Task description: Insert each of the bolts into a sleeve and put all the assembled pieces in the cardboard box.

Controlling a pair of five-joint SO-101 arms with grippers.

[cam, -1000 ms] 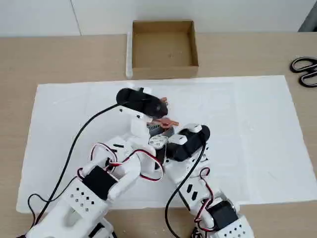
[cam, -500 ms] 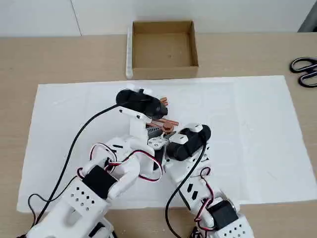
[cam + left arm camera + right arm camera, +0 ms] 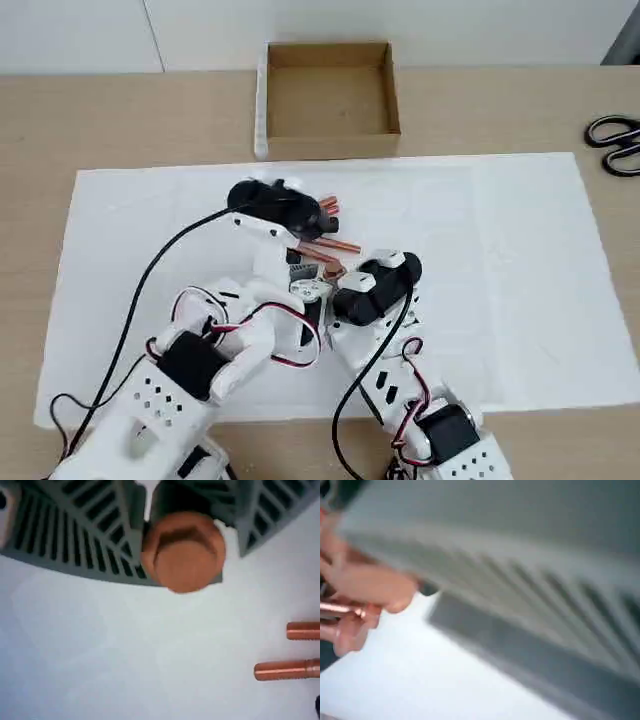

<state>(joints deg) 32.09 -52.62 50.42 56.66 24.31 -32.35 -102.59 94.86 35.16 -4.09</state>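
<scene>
**Left gripper** (image 3: 182,567): closed on a part. The gray ribbed jaws stand on either side of a dark sleeve (image 3: 180,497) and clamp it. A copper bolt (image 3: 182,552) sits in the sleeve, and its rounded head shows just past the jaw tips. The held assembly hangs over the white paper sheet (image 3: 125,655).

**Near the held assembly:** a first bolt shank (image 3: 302,630) and a second bolt shank (image 3: 285,670) run parallel and close together, apart from the held bolt. Their heads are cut off by the frame edge. Whether they rest on the sheet cannot be told.

**Right gripper** (image 3: 510,610): a gray ribbed surface sits close to the lens and is blurred. Its opening state cannot be told. Blurred copper parts (image 3: 365,587) sit beside it.

**Arms, high view:** the left arm (image 3: 285,207) holds its black wrist housing over the middle of the sheet. The right arm (image 3: 378,288) has its wrist just beside it, on the near side. The copper shanks show between the two wrists.

**Surroundings:** the cardboard box (image 3: 330,147) stands open-topped on the table (image 3: 100,110). It touches the far edge of the sheet, well apart from both grippers. Scissors (image 3: 615,143) lie at the right edge of the table, off the sheet.
</scene>
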